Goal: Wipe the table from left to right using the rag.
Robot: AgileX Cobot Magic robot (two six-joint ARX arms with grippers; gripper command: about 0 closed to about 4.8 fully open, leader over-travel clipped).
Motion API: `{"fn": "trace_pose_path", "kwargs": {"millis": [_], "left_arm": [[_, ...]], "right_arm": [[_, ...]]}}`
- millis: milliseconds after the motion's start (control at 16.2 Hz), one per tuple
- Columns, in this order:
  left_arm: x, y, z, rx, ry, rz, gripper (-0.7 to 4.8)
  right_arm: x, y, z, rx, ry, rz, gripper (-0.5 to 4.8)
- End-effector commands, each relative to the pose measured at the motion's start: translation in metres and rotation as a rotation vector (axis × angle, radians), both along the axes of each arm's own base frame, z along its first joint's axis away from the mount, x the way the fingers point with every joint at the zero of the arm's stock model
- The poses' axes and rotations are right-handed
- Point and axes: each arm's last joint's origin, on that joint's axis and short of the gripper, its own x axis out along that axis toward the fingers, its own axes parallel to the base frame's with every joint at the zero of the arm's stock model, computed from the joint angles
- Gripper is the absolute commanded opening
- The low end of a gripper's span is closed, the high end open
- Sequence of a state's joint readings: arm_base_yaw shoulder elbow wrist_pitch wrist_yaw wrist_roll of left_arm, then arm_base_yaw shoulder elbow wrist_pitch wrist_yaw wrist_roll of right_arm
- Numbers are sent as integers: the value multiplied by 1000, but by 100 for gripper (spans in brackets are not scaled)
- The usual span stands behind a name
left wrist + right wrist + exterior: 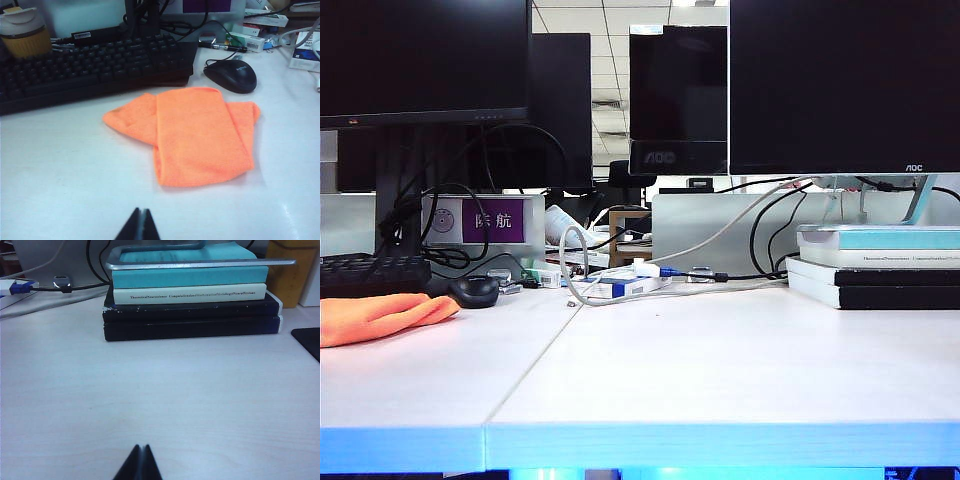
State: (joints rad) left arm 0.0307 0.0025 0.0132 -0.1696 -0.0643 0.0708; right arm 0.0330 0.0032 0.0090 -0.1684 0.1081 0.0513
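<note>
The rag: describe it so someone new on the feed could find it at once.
On the wide white matte table, look to the far left of the exterior view, in front of the black keyboard. There lies the soft orange microfibre rag, folded flat, untouched by the shut left gripper. Its neighbour, the small black computer mouse, is hard and dark; the rag alone is bright.
</note>
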Motion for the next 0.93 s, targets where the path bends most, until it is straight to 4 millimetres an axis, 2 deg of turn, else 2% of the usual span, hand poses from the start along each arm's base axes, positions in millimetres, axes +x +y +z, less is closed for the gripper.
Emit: {"fn": "trace_pose_path", "kwargs": {"millis": [62, 309, 432, 555, 679, 926], "left_arm": [[0, 0, -3, 0, 15, 2, -3], [0, 0, -3, -1, 14, 0, -4], [0, 0, -1, -26, -5, 3, -4], [-1, 0, 7, -95, -47, 13, -4], [-3, 0, 22, -165, -108, 20, -4], [-8, 0, 68, -197, -196, 15, -4]], "right_arm": [[0, 0, -2, 0, 1, -2, -1], [0, 1, -2, 5, -1, 30, -1], [-1, 1, 6, 56, -25, 22, -1], [-3, 0, 20, 163, -77, -26, -1], [-7, 0, 38, 168, -134, -21, -2], [-19, -1, 89, 203, -227, -20, -4]]}}
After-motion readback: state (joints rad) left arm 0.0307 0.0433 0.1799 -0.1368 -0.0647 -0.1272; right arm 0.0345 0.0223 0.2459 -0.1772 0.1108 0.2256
